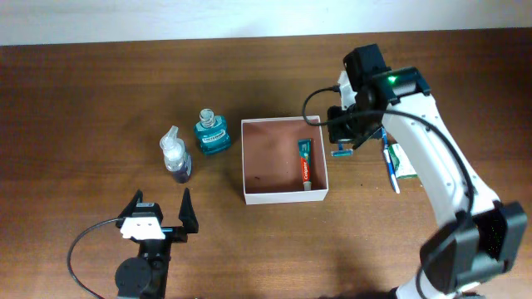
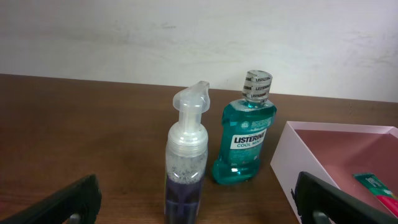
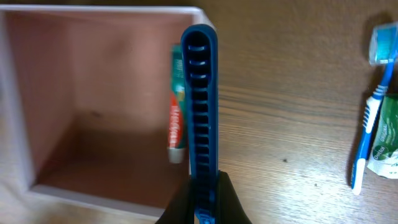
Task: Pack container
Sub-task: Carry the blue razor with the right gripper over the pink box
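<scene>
The container [image 1: 243,162] is a shallow square cardboard box, white outside and pinkish-brown inside, at the table's middle. A red and green toothpaste tube [image 1: 305,162] lies along its right inner wall. My right gripper [image 1: 347,137] is shut on a blue ribbed plastic stick [image 3: 200,106] and holds it over the box's right wall [image 3: 93,198], next to the tube [image 3: 176,118]. My left gripper [image 1: 158,218] is open and empty, near the front edge. In the left wrist view its fingers [image 2: 199,204] sit wide apart in front of a foam pump bottle [image 2: 186,168].
The foam pump bottle [image 1: 175,158] and a teal mouthwash bottle [image 1: 212,133] stand left of the box. A blue toothbrush [image 1: 389,170] and a green packet [image 1: 406,162] lie right of the box; both show in the right wrist view, the toothbrush [image 3: 367,137] and the packet [image 3: 387,146].
</scene>
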Controlling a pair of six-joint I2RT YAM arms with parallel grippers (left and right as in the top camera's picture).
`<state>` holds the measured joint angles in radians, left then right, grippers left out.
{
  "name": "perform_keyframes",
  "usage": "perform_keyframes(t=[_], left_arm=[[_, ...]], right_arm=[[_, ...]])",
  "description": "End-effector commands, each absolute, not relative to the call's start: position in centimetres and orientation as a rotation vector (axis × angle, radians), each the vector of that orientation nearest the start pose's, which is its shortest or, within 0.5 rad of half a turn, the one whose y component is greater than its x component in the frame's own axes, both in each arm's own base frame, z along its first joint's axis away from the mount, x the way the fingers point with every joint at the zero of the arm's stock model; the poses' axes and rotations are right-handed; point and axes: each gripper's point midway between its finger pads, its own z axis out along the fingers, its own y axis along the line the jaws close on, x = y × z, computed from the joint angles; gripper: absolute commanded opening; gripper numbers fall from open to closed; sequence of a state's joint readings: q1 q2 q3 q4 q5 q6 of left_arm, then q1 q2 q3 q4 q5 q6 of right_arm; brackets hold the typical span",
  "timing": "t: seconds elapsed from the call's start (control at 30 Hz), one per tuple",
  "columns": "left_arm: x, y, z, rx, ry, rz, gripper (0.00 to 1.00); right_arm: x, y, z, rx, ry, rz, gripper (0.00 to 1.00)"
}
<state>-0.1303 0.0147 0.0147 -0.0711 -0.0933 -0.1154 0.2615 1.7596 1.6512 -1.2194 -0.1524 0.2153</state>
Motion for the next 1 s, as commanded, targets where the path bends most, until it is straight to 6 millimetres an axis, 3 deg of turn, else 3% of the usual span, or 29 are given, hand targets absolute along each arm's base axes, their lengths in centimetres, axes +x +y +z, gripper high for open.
perform_keyframes(t=[0.0, 0.33, 0.97], left_arm=[[24.6, -1.3, 15.9, -0.056, 1.638, -0.089, 0.99], [24.6, -1.3, 15.9, -0.056, 1.638, -0.089, 0.99], [24.6, -1.3, 15.9, -0.056, 1.638, -0.089, 0.99]], right_arm=[[35.3, 14.3, 17.4, -0.118, 2.912, 0.307, 0.04], [34.9, 18.3, 16.1, -0.066, 2.883, 0.216, 0.04], [34.9, 19.2, 10.3, 0.033, 2.997, 0.066, 0.04]])
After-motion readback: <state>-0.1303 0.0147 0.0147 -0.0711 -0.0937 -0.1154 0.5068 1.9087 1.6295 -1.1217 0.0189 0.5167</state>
